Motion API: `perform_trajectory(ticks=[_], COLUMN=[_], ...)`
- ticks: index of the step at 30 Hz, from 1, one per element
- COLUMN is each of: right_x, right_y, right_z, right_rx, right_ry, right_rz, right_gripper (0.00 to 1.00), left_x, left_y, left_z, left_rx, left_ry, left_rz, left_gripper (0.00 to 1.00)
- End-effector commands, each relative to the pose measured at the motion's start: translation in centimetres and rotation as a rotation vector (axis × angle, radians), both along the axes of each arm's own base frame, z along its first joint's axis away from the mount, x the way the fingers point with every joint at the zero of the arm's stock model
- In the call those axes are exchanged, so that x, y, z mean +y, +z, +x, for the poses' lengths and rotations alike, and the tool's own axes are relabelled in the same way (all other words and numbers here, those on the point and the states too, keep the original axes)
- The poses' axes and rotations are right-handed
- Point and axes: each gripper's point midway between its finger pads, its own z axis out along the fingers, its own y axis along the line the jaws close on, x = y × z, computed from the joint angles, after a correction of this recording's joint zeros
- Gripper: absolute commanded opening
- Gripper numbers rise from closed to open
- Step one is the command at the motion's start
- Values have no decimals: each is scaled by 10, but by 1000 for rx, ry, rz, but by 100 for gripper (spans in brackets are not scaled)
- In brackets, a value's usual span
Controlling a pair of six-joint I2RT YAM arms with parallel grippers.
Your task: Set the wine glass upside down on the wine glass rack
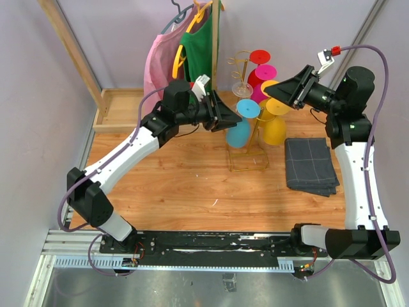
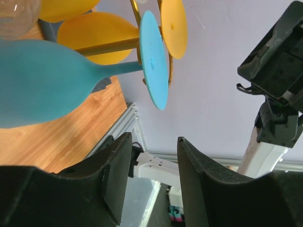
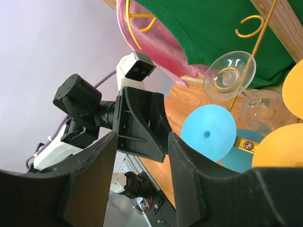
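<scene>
A teal-blue wine glass (image 1: 238, 135) hangs bowl-down on the thin gold wine glass rack (image 1: 248, 169), its round foot (image 2: 154, 56) caught over a gold arm (image 2: 109, 47). My left gripper (image 1: 235, 117) stands open just left of that foot with nothing between its fingers (image 2: 153, 140). From the right, my right gripper (image 1: 273, 91) points at the rack's upper arms. It is open and empty too (image 3: 141, 137). Yellow (image 1: 275, 125), pink and red (image 1: 260, 57) glasses and a clear one (image 3: 230, 74) also hang on the rack.
A wooden clothes rack (image 1: 219, 38) with pink and green garments (image 1: 195, 48) stands right behind the left gripper. At the back left lies a wooden tray (image 1: 118, 109). A folded grey cloth (image 1: 311, 165) lies right of the rack's base.
</scene>
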Motion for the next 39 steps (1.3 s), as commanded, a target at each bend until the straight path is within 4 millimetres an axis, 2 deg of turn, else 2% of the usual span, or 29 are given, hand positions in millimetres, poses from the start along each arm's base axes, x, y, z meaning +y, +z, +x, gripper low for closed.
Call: perform_trajectory(ticks=[1,4,7,13,16,19,21,22,23,24,29,39], right_x=[-6,-7,-8,-9,-9,-9,-9,-10,-10,-10,-12,-29], right_y=[1,-2,-5,-9,-11,-9,-8,-8,-9,-10,-10,-1], right_z=[3,6,9,11,11,11,10,10,10,10,10,10], right_rx=[-29,-28,-32,-26,-25,-31,-32,-30,-29,-25,-19,-52], right_ry=[-17,-26,-36,-41,-42,-44,-43,-46,-50,-54,-66,-197], right_rz=[-6,-12,-22,-26,-28,-28,-28,-29,-31,-32,-39,-140], right_gripper=[53,58,65,75,87,93,100,99,99,99,98,98], left_x=[16,31,51,79,92,106,116,123,129,135,151,148], left_y=[13,15,11,33,48,58,62,62,62,62,61,57], left_z=[-18,-20,-12,-7,-7,-4,-3,-2,0,1,2,-1], left_rx=[-100,-194,-265,-389,-442,-478,-492,-490,-483,-480,-472,-447], left_ry=[7,36,113,225,270,318,348,366,388,412,452,429], left_rz=[51,129,244,291,277,291,307,319,333,344,365,339], left_gripper=[49,51,52,62,68,79,82,87,97,99,99,99])
